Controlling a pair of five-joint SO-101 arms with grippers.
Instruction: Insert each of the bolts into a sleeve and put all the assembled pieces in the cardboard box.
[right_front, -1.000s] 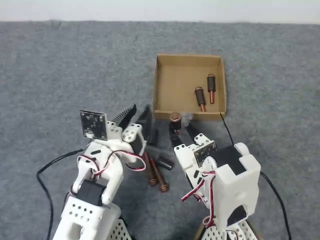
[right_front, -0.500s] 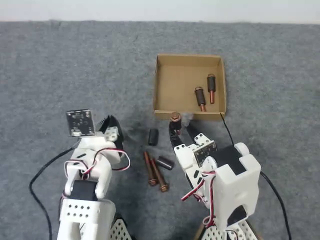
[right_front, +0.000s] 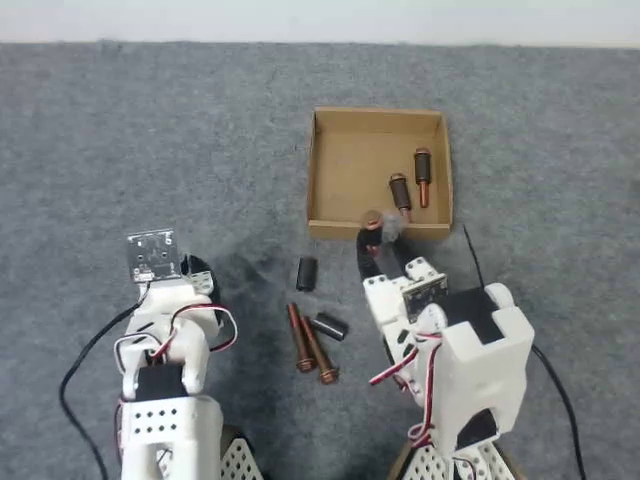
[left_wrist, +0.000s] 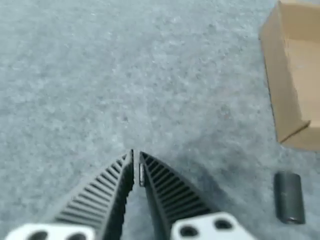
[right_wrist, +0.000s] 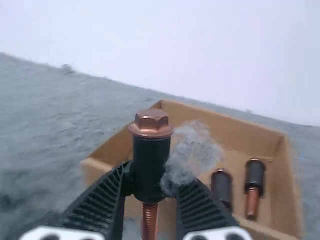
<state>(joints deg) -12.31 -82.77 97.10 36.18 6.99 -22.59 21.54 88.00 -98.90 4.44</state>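
Tabletop (right_front: 140, 130): grey, carpet-like nap across whole work area. White wall (right_front: 320, 18) along far edge. Grey fluff tuft (right_wrist: 192, 150) present, same colour as tabletop; attachment unclear.

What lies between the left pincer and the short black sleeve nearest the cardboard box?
Nothing, just bare grey carpet between the left pincer and the short black cylindrical sleeve; the left wrist view shows it.

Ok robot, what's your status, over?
Left gripper shut, empty. Right gripper shut on copper bolt in black sleeve, upright. Brown cardboard box just ahead, near wall first.
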